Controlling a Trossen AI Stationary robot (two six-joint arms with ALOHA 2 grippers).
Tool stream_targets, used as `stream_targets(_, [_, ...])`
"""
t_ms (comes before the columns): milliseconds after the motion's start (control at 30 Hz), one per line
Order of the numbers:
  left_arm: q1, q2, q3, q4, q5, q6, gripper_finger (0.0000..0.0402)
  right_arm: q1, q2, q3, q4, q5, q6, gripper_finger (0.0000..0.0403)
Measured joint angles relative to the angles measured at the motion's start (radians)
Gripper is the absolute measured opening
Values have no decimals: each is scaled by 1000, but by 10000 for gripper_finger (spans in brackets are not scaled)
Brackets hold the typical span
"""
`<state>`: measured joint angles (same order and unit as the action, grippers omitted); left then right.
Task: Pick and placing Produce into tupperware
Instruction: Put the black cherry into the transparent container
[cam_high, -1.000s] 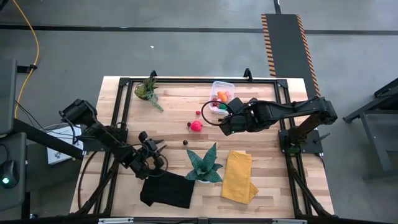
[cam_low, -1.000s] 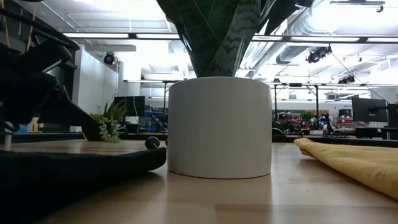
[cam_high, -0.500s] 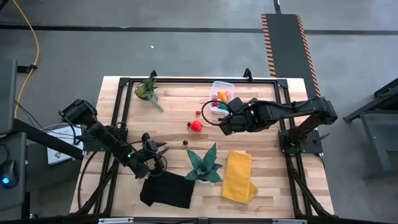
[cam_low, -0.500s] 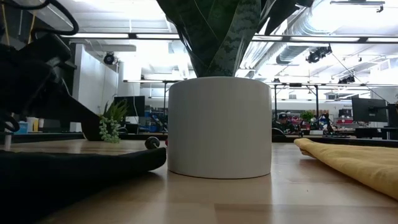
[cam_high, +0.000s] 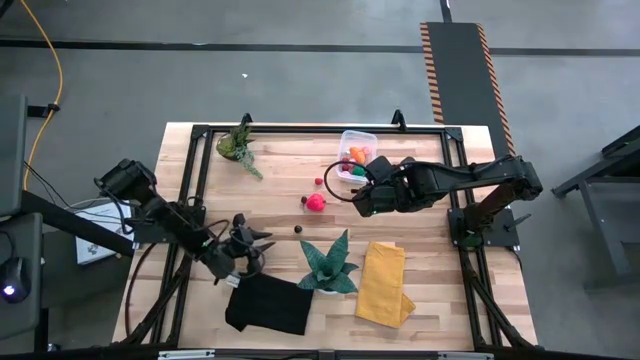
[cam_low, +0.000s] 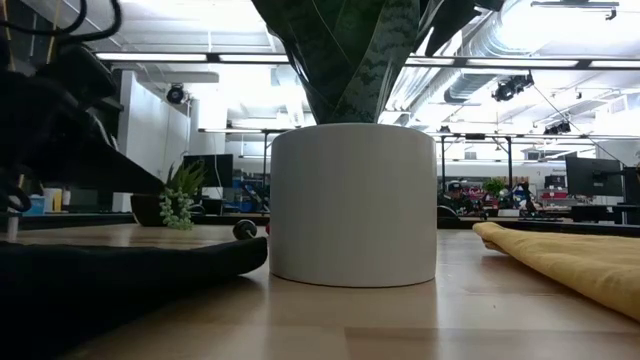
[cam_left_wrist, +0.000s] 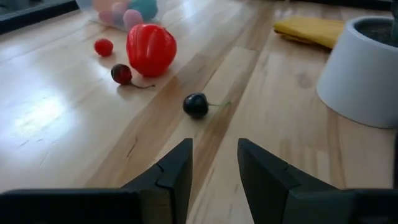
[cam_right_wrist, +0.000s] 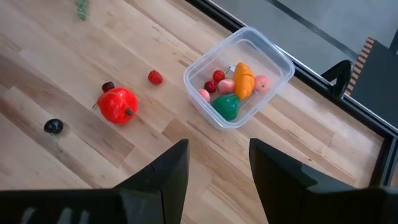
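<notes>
The clear tupperware (cam_high: 357, 152) stands at the table's far side and holds several small pieces of produce (cam_right_wrist: 235, 86). On the wood between it and my left gripper lie a red pepper (cam_left_wrist: 151, 48), a small red berry (cam_left_wrist: 104, 46), a dark red cherry (cam_left_wrist: 121, 73) and a dark cherry (cam_left_wrist: 196, 104). My left gripper (cam_high: 260, 241) is low over the table by the black cloth, open, with the dark cherry a little ahead of its fingertips (cam_left_wrist: 180, 163). My right gripper (cam_high: 360, 196) hangs open above the table beside the tub (cam_right_wrist: 239, 74).
A white pot (cam_low: 353, 205) with a teal spiky plant (cam_high: 328, 262) stands near the table's front. A black cloth (cam_high: 268, 305) lies to its left and a folded yellow cloth (cam_high: 383, 283) to its right. A small leafy plant (cam_high: 237, 145) stands at the far left.
My left gripper has moved a little and turned at the wrist, swinging its fingers round toward the loose produce. Nothing on the table has moved.
</notes>
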<state>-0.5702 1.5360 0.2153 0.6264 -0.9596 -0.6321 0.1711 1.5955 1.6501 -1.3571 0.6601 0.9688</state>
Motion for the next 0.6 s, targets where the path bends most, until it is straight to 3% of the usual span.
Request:
stream_targets(300, [103, 0, 0, 68, 66, 34, 115, 0, 0, 0, -1, -1, 0, 160])
stream_targets(600, [101, 0, 0, 81, 130, 109, 115, 0, 0, 0, -9, 0, -2, 160])
